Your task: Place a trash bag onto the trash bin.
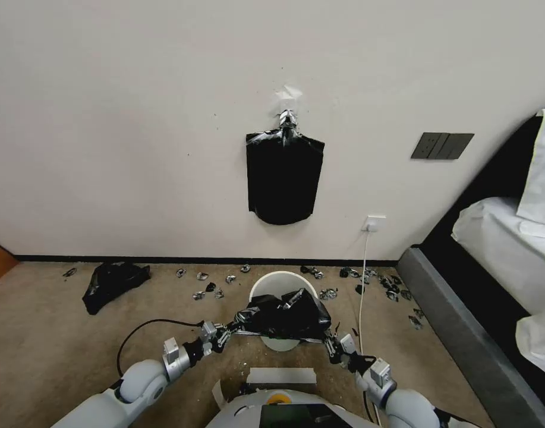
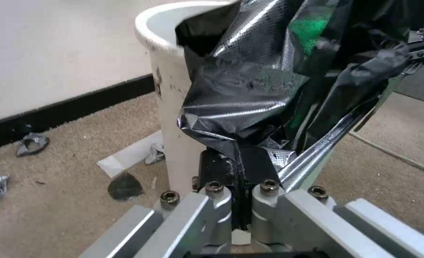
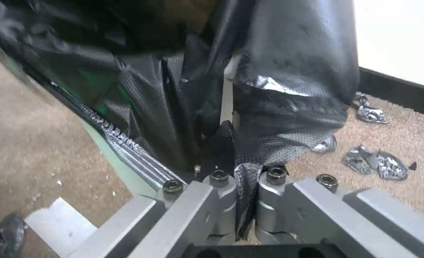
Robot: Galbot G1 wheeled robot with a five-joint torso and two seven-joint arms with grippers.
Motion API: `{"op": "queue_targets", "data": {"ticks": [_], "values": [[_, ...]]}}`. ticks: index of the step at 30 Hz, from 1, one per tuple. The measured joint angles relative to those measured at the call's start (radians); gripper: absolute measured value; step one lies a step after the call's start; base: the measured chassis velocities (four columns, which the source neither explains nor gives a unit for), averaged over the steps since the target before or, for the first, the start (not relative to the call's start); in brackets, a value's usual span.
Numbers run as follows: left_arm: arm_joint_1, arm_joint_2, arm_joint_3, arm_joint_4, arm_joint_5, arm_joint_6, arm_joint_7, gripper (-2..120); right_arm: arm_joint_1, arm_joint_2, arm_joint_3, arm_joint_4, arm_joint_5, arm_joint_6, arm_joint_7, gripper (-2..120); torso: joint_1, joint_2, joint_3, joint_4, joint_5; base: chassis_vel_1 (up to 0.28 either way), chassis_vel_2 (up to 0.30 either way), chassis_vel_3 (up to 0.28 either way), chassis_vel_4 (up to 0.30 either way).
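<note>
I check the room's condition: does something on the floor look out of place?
Yes. Crumpled silver and black scraps lie scattered on the carpet along the wall, and a squashed black plastic heap lies left of the trash bin.

You have trash bin (image 1: 282, 284) on floor (image 1: 46, 333) dead ahead, near wall (image 1: 135, 119). Trash bag (image 1: 284, 315) lies across its near rim, stretched between left gripper (image 1: 229, 331) on left and right gripper (image 1: 327, 340) on right. Bag sheaf (image 1: 284, 178) hangs on wall above bin. Bag heap (image 1: 113, 283) on floor far left; bed (image 1: 510, 249) at right; scraps (image 1: 213, 285) along wall foot
</note>
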Motion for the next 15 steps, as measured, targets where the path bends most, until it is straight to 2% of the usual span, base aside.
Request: {"op": "queue_targets", "data": {"ticks": [15], "values": [[-0.020,-0.061,0.016,0.068,0.017,-0.003,-0.003,0,0.047,0.016,-0.042,-0.063,-0.030,0.001,-0.001,0,0.000,0.000,0.000,-0.0001,-0.0001,0.000,0.000,0.000,0.000]]}}
